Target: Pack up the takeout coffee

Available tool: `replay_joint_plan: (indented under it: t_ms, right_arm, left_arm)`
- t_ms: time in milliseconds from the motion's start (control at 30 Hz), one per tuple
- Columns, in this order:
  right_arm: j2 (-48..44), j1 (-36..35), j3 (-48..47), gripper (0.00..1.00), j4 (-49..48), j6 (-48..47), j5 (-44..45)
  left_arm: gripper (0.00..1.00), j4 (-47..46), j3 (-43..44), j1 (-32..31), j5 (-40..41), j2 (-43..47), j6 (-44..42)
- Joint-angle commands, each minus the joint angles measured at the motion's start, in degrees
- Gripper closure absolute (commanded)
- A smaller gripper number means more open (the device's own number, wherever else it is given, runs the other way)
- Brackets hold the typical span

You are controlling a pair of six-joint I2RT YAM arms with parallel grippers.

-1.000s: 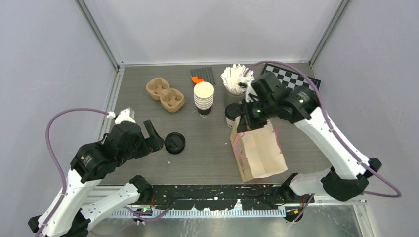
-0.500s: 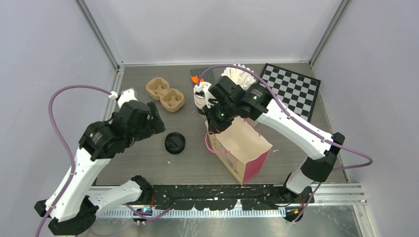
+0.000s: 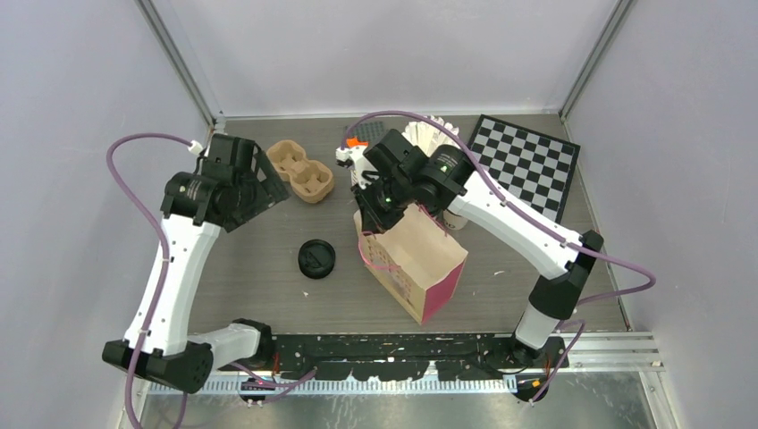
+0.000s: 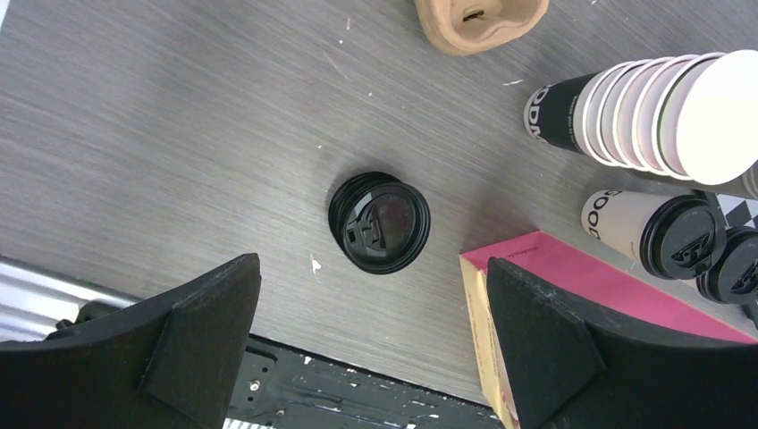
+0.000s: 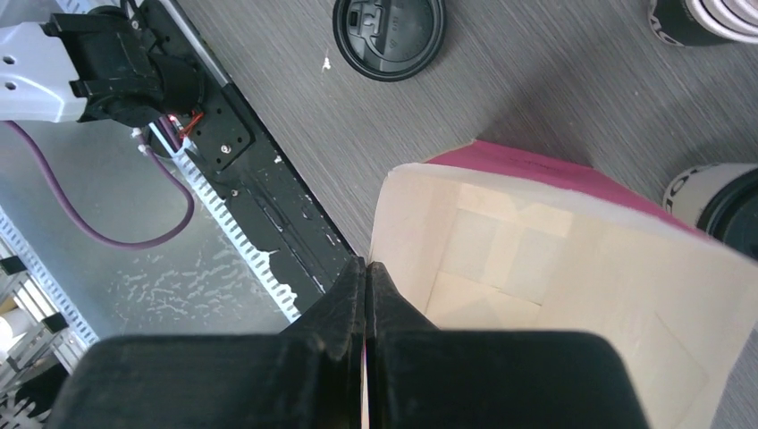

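Observation:
Two takeout coffee cups, cream paper with black lids, stand side by side right of the bag [image 4: 666, 231] [image 4: 733, 266]; one shows in the right wrist view [image 5: 715, 201], and a sliver of one shows past the right arm [image 3: 455, 218]. The paper bag [image 3: 420, 268], cream with a pink side, stands open at mid-table. My right gripper [image 3: 369, 221] [image 5: 366, 268] is shut on the bag's left rim. The bag's inside [image 5: 554, 268] holds nothing. My left gripper [image 3: 264, 192] [image 4: 372, 266] hangs open high above the left table, holding nothing.
A stack of loose black lids [image 3: 316, 258] lies left of the bag. A brown cup carrier [image 3: 299, 170] sits at back left. A stack of lidless cups [image 4: 644, 112] stands behind the bag. A checkerboard [image 3: 527, 161] and a bundle of white sticks [image 3: 429, 134] are at the back.
My right gripper dragged the bag leftwards and stood it upright and open. My left arm rose and swung back toward the carrier, its jaws widening.

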State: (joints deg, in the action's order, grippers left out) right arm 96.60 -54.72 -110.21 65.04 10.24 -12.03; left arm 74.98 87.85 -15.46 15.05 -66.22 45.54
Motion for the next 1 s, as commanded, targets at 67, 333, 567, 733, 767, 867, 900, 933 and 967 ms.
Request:
replay_joint_plan:
  t_ms: [67, 333, 567, 733, 767, 867, 900, 933, 967]
  right_arm:
    - [2.88, -0.35, -7.22, 0.96, 1.51, -2.98, 1.28]
    - [3.67, -0.31, -18.94, 0.44, 9.03, 2.37, 6.76]
    - [-2.86, -0.31, -18.2, 0.18, 7.01, 4.82, 7.15]
    - [-9.52, -0.38, -14.02, 0.14, 0.83, 7.28, 9.2]
    - [-11.15, -0.32, -12.05, 0.14, -1.19, 8.02, 10.17]
    - [-16.06, -0.35, -5.28, 0.14, -6.82, 10.15, 15.99]
    - [-17.47, -0.38, -3.62, 0.13, -7.76, 10.62, 17.65]
    - [-18.41, -0.31, -2.64, 0.13, -8.09, 10.7, 18.88]
    - [-19.07, -0.33, -2.09, 0.13, -7.81, 10.17, 19.89]
  left_arm:
    - [0.01, -7.17, 2.58, 3.25, -7.02, -2.71, -3.94]
    - [0.09, -13.46, 2.49, 4.53, -8.04, -8.1, -0.87]
    - [0.15, -14.71, 8.42, 4.65, -7.05, -16.6, 1.07]
    - [0.17, -13.71, 15.51, 4.65, -6.01, -25.15, 0.04]
    - [0.17, -14.84, 16.36, 4.65, -6.0, -27.0, -0.39]
    - [0.18, -16.97, 18.86, 4.95, -5.77, -30.46, -0.94]
    - [0.19, -17.07, 20.01, 5.16, -5.69, -31.64, -0.97]
    - [0.21, -17.25, 21.29, 5.32, -5.39, -32.89, -1.07]
    - [0.23, -17.64, 22.25, 5.35, -4.85, -34.02, -1.29]
